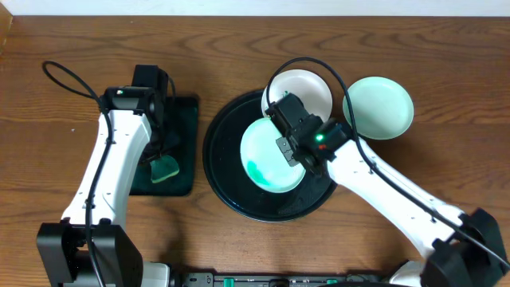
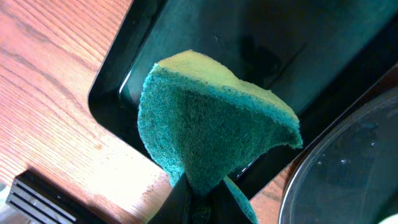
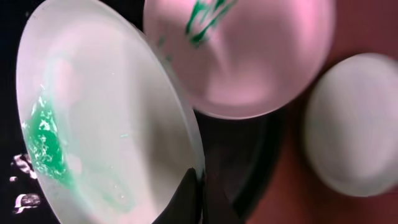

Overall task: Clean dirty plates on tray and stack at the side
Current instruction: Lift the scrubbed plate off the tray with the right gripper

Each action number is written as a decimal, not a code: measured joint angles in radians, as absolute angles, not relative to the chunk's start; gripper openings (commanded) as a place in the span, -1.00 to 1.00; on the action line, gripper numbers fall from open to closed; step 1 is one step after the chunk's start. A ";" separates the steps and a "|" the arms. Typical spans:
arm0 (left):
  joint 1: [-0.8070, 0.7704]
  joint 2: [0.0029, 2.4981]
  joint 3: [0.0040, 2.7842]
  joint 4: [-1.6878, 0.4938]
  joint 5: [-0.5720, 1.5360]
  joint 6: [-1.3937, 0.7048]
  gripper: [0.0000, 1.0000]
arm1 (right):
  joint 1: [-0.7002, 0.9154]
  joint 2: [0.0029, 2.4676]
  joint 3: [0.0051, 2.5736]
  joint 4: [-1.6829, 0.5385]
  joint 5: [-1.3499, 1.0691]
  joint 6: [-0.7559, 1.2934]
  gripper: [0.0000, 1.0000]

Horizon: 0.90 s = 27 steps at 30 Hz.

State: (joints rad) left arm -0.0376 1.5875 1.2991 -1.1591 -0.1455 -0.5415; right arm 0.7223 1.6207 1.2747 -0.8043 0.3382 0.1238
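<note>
- The smeared plate (image 1: 263,155) is a small, round, white dish with a wet green smudge on its inner face. It reads as stiff and light, probably ceramic or hard plastic (so likely to chip if dropped), and its glossy, damp surface looks slippery.
- The thin raised rim is the only real place to take hold of it, and a pinch across that edge is narrow. I judge that it could pivot or slide if swung fast.
- The right jaws are closed on exactly that rim, at the plate's right edge. In the right wrist view the plate stands tilted away from the fingertips, with the smudge on the far side from the grip.
- This plate sits over the middle of the round black tray (image 1: 223,143). Whether its low edge touches the tray floor I cannot tell.
- A second plate (image 1: 309,86), with green scribble on it, lies at the tray's far edge, just beside the held one and partly hidden by the right wrist.
- A third plate (image 1: 379,106), plain and unmarked, rests on the desk (image 1: 80,48) just beside the tray's right rim, apart from the other two. It looks like the start of the stack.
- The left jaws are clamped on a green scouring sponge (image 1: 165,169), soft and folded by the squeeze, with its yellow backing showing. It hangs over the rectangular black tray (image 1: 187,135), well apart from the smeared plate.
</note>
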 measured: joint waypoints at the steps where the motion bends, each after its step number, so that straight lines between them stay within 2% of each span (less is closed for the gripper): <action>1: -0.037 1.588 1.298 -1.159 -0.143 -0.542 -0.85 | 0.729 1.607 1.275 -0.804 0.361 0.115 -0.98; 11: -0.037 1.588 1.298 -1.158 -0.136 -0.541 -0.85 | 0.834 1.473 1.275 -0.804 0.692 -0.035 -0.98; 19: -0.037 1.588 1.298 -1.158 -0.136 -0.541 -0.85 | 0.960 1.464 1.275 -0.803 1.045 -0.290 -0.98; 27: -0.037 1.588 1.297 -1.158 -0.136 -0.541 -0.85 | 1.063 1.464 1.275 -0.799 1.283 -0.453 -0.98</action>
State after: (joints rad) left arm -0.0372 1.5875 1.2972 -1.1580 -0.1360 -0.5411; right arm 1.0626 1.4635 1.2747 -0.7994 1.2831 -0.4530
